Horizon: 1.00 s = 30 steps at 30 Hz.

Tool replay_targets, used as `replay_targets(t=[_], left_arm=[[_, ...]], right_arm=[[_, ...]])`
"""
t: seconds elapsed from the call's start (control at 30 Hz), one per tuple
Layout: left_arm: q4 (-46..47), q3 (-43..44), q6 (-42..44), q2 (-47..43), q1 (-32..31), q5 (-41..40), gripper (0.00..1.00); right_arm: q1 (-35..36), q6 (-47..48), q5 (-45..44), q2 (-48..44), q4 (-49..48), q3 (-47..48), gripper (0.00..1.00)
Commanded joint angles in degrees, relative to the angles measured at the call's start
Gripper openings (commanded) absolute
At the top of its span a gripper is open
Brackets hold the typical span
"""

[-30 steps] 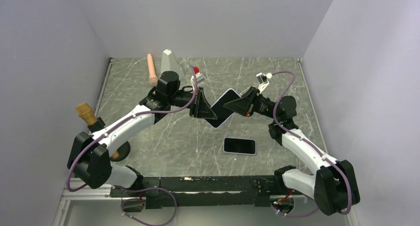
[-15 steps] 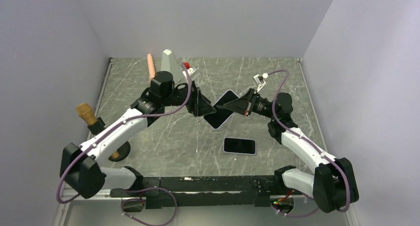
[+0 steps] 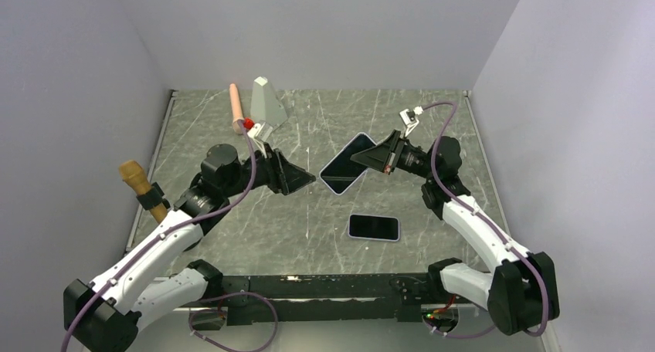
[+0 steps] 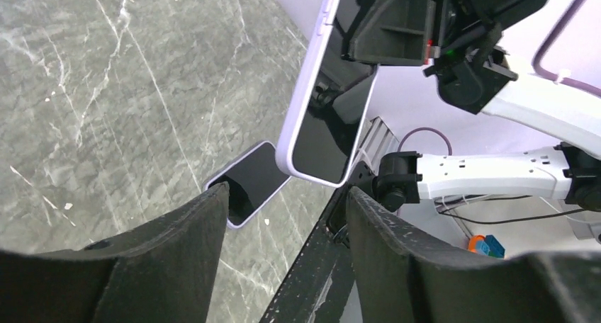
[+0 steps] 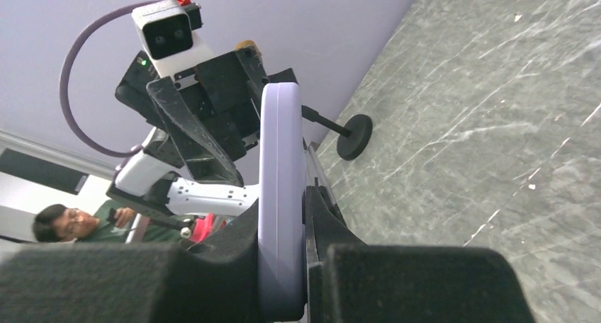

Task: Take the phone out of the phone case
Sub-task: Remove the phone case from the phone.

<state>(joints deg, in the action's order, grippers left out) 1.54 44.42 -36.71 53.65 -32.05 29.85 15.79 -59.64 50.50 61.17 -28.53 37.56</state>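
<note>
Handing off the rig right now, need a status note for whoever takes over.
Right gripper: shut on the lilac-rimmed phone case, held tilted above the grey marble table.
Left gripper: open, holding nothing, apart from the case.
Dark-screened, pale-edged phone: flat on the table, near side, untouched.
Done: case is held up, though the phone appears to be still in it.
Left: take the phone out of the case.

My arms are white-shelled links (image 3: 154, 252) joined by black motor housings (image 3: 220, 160), with a purple cable (image 3: 440, 128) looping along each. My black, grainy wedge-shaped fingers (image 4: 163, 259) taper forward. A small white camera box with a red cap (image 5: 169, 31) tops my left wrist.
</note>
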Motion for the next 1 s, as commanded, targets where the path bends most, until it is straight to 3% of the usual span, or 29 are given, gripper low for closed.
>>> replay_targets(t=[0.0,0.17,0.33,0.57,0.97], left_arm=[[2.3,0.2,-3.5,-2.3,0.1,0.5,0.62],[3.9,0.3,-5.9,-0.3,0.1,5.1,0.56],[8.9,0.0,-9.2,2.5,0.1,8.9,0.43],[14.3,-1.4,-11.6,3.9,0.0,11.0,0.35],[16.2,0.4,-11.0,6.9,0.0,16.2,0.08]], right_arm=[[0.0,-9.6,3.0,3.0,-18.6,-0.9,0.0],[0.2,-16.1,5.2,6.8,-30.1,-2.1,0.0],[0.6,-19.4,5.6,8.0,-35.6,-2.8,0.0],[0.7,-19.2,6.2,7.8,-35.6,-2.9,0.0],[1.7,-19.9,7.7,7.9,-36.4,-1.5,0.0]])
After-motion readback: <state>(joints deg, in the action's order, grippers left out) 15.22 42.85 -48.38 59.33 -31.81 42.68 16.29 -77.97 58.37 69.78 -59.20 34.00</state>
